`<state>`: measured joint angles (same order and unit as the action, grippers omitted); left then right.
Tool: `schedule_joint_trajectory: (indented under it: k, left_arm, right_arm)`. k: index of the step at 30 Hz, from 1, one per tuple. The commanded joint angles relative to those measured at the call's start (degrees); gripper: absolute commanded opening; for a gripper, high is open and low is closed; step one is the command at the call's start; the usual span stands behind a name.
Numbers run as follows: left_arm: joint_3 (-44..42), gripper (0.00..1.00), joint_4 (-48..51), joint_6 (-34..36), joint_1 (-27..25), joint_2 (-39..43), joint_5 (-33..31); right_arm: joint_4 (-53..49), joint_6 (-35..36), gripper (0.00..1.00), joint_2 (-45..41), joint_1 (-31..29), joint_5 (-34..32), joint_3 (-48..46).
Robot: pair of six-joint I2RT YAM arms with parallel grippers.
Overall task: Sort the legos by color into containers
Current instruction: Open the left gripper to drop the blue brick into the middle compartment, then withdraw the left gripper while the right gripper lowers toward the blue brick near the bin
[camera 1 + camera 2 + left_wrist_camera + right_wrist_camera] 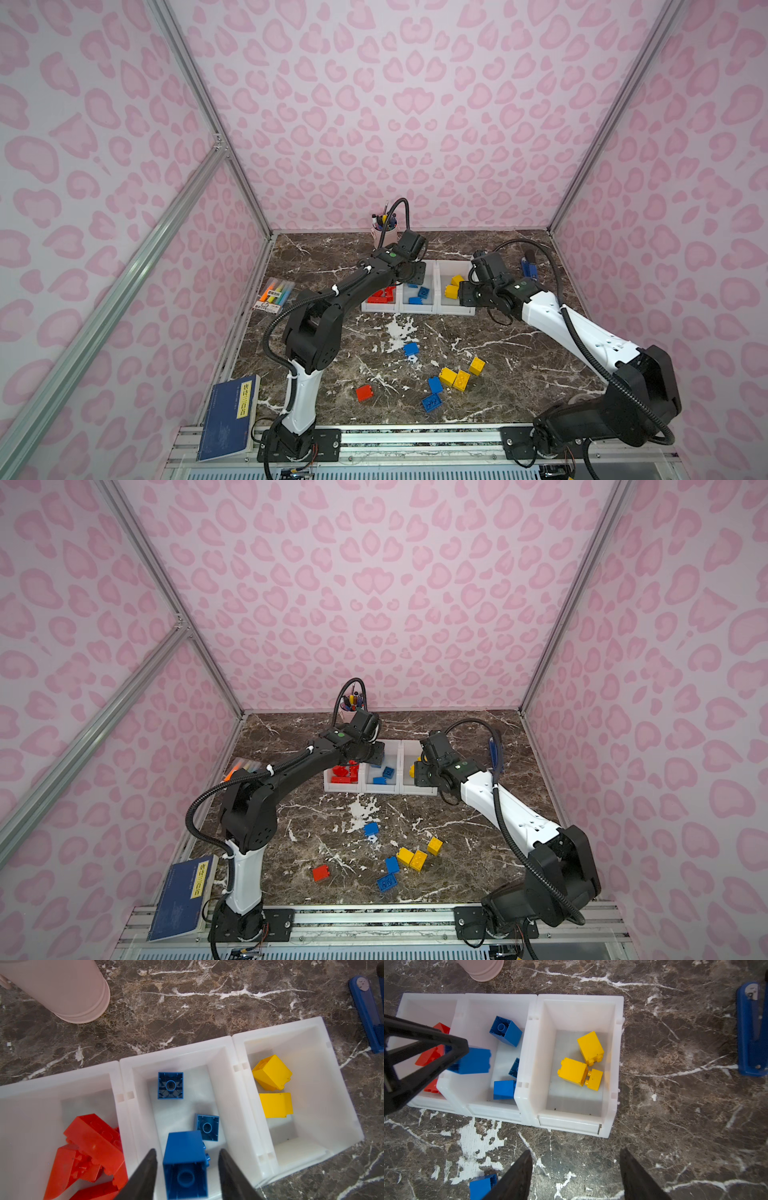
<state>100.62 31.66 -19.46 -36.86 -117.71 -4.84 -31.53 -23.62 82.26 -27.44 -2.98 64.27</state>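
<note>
Blue brick sits between the jaws of my left gripper, over the middle bin. A gap shows on either side of it, so the jaws are apart and not pinching. I cannot tell whether it is resting on the bin floor or dropping. It looks smeared in the right wrist view.

Three more blue bricks lie in that bin. Left bin holds a heap of red bricks. Right bin holds three yellow bricks. No colours are mixed in any bin, as far as I can see.

Right gripper hangs over the bare marble table just in front of the right bin, jaws spread, nothing between them.

Still to sort, in both top views: seven pieces on the table toward the front.
- Three loose blue legos
- Three loose yellow legos
- One loose red lego

I judge the sort past halfway, not finished. The red one lies nearer my left arm, the yellow cluster nearer the right.
</note>
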Motion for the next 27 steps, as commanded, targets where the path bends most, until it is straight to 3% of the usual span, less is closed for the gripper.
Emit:
schedule_joint_trajectory:
  k: [1,12,27]
  left_arm:
    - [0.9,0.63,-0.2,-0.2,-0.2,0.3,-0.5]
    - [-2.2,0.69,-2.3,-0.7,-0.8,6.9,-1.3]
    - [-23.1,0.69,-8.2,-3.7,-0.7,27.5,-5.0]
  right_arm:
    - [-0.3,-0.3,0.68,-0.3,-0.1,-0.4,-0.2]
    - [-0.3,-0.3,0.68,-0.6,-0.1,-0.3,-0.3]
    - [-0.5,-0.5,0.68,0.6,-3.5,-1.1,-2.7]
